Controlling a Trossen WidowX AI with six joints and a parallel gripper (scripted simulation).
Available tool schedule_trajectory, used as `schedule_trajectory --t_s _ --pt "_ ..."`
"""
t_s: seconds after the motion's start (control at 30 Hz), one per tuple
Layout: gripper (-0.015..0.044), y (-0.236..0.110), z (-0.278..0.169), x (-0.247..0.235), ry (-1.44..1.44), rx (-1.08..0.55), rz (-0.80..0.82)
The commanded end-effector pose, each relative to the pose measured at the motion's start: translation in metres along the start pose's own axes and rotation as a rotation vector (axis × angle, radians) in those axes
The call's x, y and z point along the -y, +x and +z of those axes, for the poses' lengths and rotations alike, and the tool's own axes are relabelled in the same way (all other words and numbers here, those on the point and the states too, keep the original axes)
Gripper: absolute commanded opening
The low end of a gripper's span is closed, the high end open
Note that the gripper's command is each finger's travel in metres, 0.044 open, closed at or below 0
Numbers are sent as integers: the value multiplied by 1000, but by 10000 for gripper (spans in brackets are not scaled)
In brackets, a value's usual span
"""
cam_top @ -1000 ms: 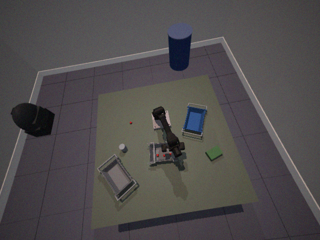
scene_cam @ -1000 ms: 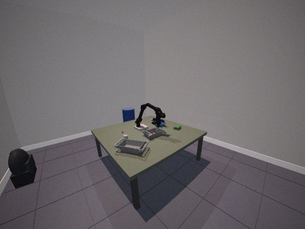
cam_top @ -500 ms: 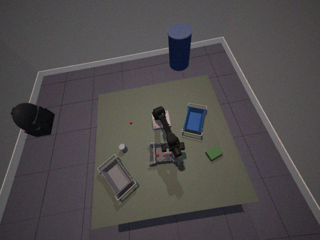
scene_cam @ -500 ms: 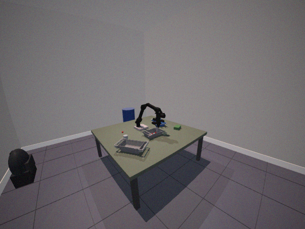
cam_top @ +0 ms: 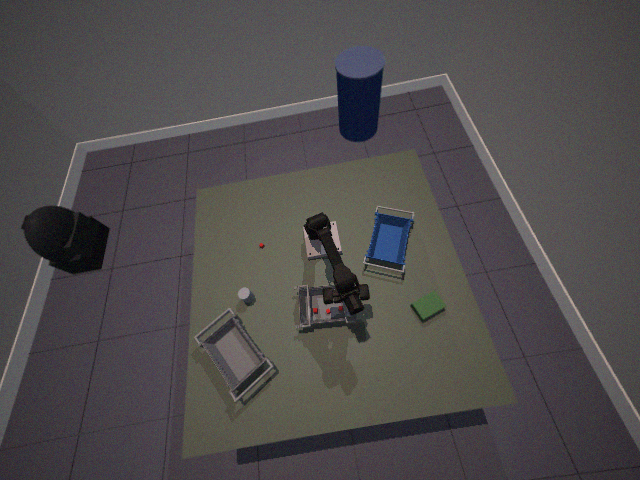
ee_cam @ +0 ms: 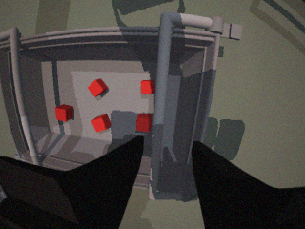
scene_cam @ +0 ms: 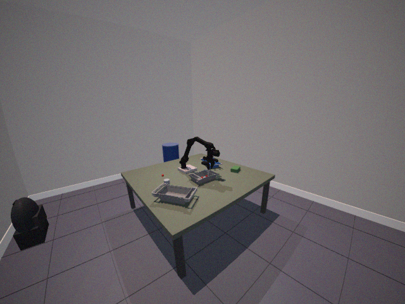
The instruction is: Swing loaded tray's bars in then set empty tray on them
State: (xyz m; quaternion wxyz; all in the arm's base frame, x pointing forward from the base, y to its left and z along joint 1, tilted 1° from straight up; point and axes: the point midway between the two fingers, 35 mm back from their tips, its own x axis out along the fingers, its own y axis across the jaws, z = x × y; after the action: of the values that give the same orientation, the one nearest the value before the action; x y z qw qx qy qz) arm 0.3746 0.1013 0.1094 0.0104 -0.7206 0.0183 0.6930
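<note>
The loaded grey tray stands mid-table with several red blocks inside. In the wrist view one wire bar lies across the tray's top near its right end. The other bar runs along the left end. My gripper is open, just above the tray's right end, with the right bar below the gap between the fingers. It holds nothing. The empty grey tray lies apart at the front left, with its bars swung out.
A blue tray stands right of the arm's base. A green block lies to the right. A small white cylinder and a tiny red ball lie to the left. A blue drum stands on the floor behind.
</note>
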Motion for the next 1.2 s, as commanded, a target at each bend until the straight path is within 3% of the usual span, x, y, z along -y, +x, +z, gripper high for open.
schedule_trajectory --t_s 0.0,0.2,0.23,0.4,0.67,0.97,1.17 --pt "262 -15 -2 1 -1 -4 -1" --pt "420 -77 1 0 -3 -5 -1" --pt "440 -49 0 3 0 4 1" --pt "440 -43 49 70 72 5 -6" --pt "440 -29 167 151 204 12 -14" --pt "440 -9 306 168 334 25 -15" --pt "440 -6 320 167 362 22 -17"
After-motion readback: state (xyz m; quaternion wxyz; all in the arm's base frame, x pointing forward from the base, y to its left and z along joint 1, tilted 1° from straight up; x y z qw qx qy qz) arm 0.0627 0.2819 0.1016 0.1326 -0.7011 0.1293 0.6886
